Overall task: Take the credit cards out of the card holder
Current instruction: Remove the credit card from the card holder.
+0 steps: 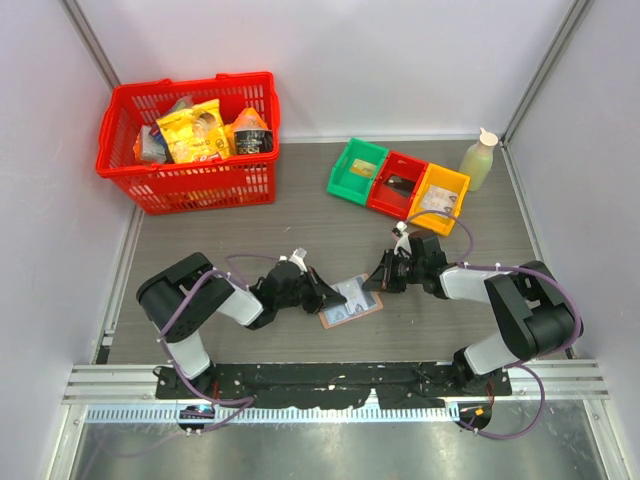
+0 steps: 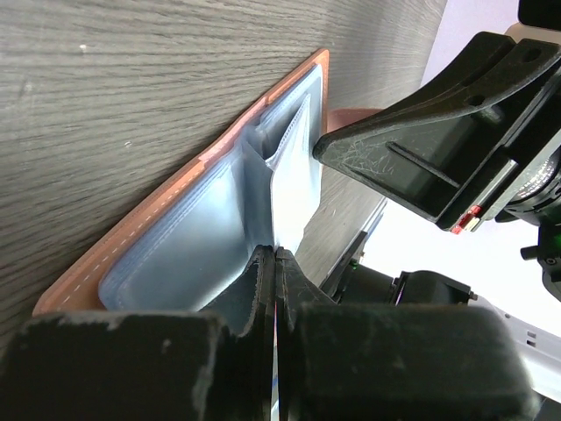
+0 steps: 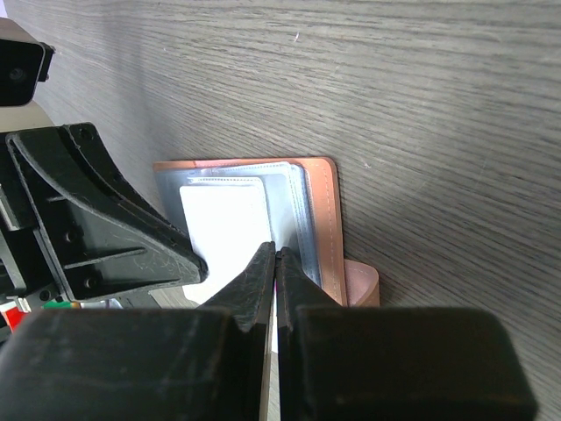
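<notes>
noted pale smooth walls [image 1: 350, 60] on three sides and a dark grey wood-grained table [image 1: 300, 215]. found the card holder [image 2: 158, 219] lying open at mid-table between both arms: tan stitched leather-look rim, glossy blue-grey sleeves. saw the left gripper [image 2: 276, 256] shut at the edge of a clear sleeve, a white credit card [image 2: 289, 189] still inside it. saw the right gripper [image 3: 276, 253] pressed shut at the holder's edge, grip unclear.

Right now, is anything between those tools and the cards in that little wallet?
No loose object. The left tool and right tool are both shut at the open card holder; only its clear sleeve covers the white card.
</notes>
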